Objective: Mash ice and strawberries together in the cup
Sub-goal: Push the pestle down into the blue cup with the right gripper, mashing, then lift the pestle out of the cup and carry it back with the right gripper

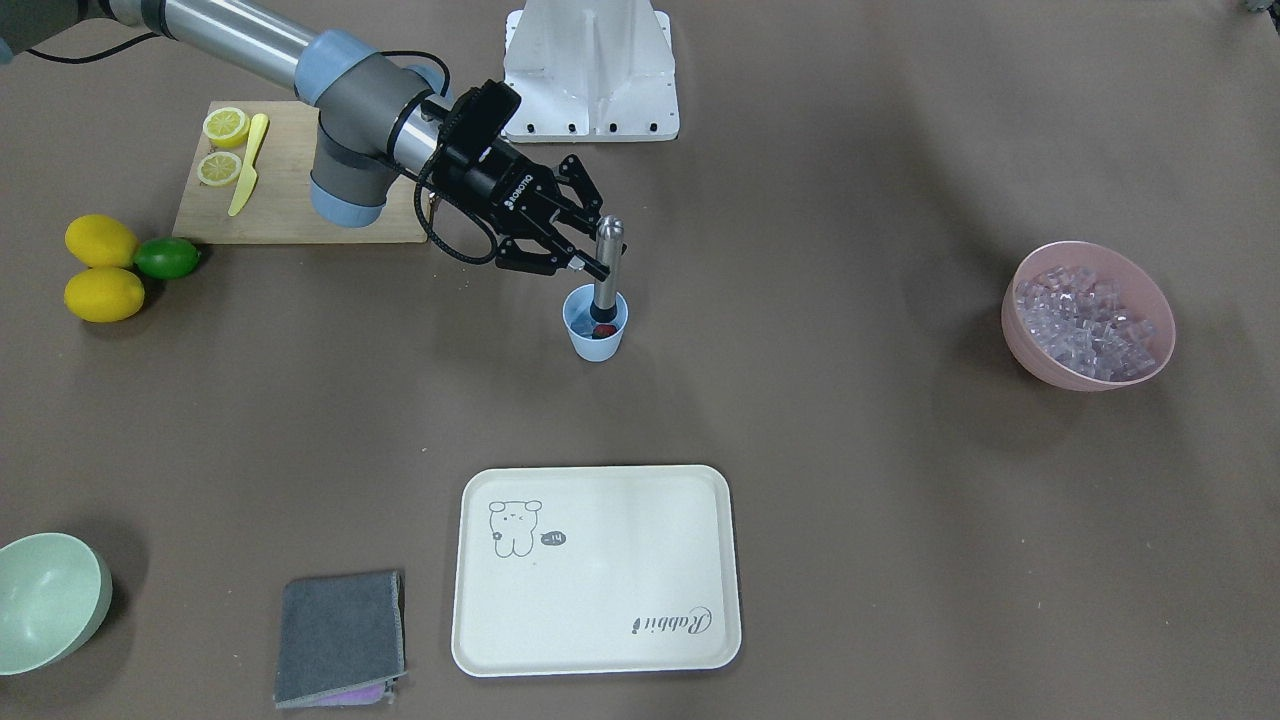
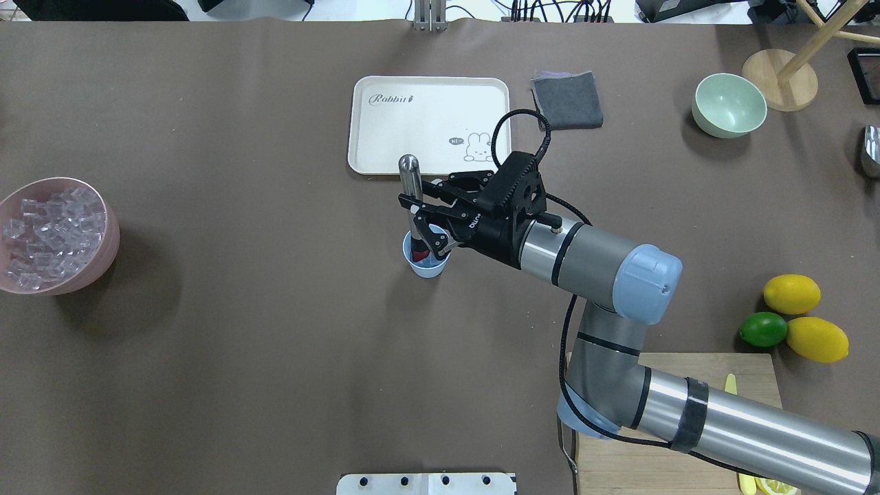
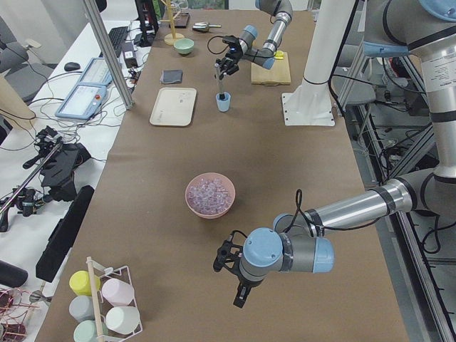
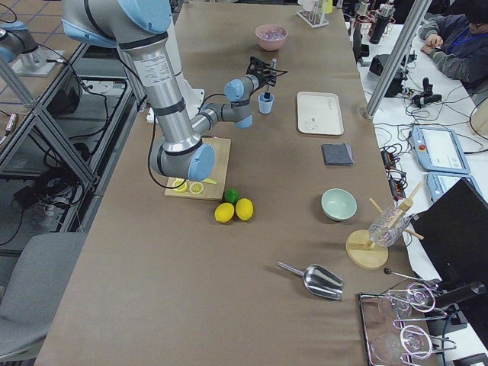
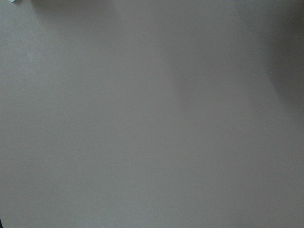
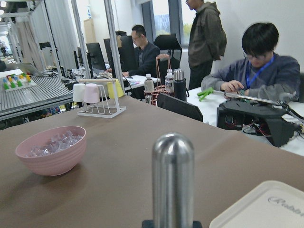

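The light blue cup (image 1: 596, 340) stands mid-table, also in the overhead view (image 2: 427, 267). A bit of red strawberry (image 1: 604, 328) shows inside it. My right gripper (image 1: 592, 262) is shut on a steel muddler (image 1: 608, 262), held upright with its lower end down in the cup; the muddler's top stands in the lower middle of the right wrist view (image 6: 173, 175). The ice cubes (image 1: 1085, 312) lie in a pink bowl (image 1: 1016, 335) far off; I cannot tell if any are in the cup. My left gripper (image 3: 239, 281) shows only in the exterior left view, and it is open.
A cream tray (image 1: 600, 570), a grey cloth (image 1: 340, 635) and a pale green bowl (image 1: 50, 600) lie on the operators' side. A cutting board (image 1: 290, 200) with lemon halves and a yellow knife, two lemons (image 1: 102, 268) and a lime (image 1: 167, 258) sit near my right arm.
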